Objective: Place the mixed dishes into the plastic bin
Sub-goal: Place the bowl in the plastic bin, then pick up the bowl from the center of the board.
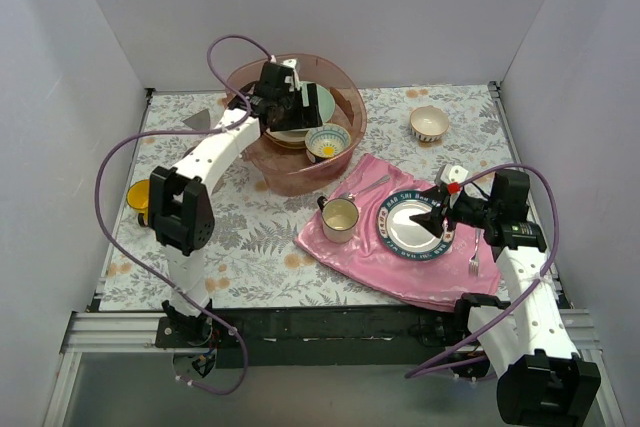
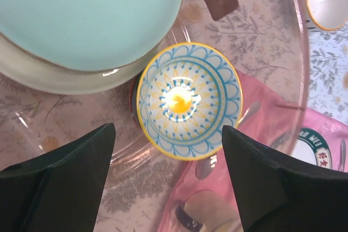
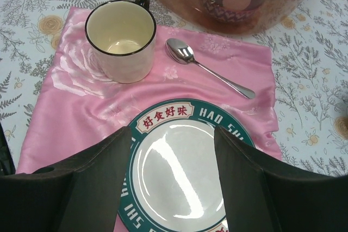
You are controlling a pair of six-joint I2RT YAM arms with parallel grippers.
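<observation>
Your left pincer (image 2: 168, 129), over the patterned bowl (image 2: 189, 100) in the plastic bin (image 2: 298, 52), and right pincer (image 3: 173, 131) both gaped empty. The cream bowl (image 1: 428, 123) looked glazed, probably brittle: you'd pinch its rim.

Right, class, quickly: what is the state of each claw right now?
Left claw: open, empty, above the blue-and-yellow patterned bowl.
Right claw: open, empty, above the dark-rimmed lettered plate.

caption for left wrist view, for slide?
Open left gripper above a blue-and-yellow patterned bowl inside the plastic bin, beside a mint-green plate stacked on a cream plate.
</observation>
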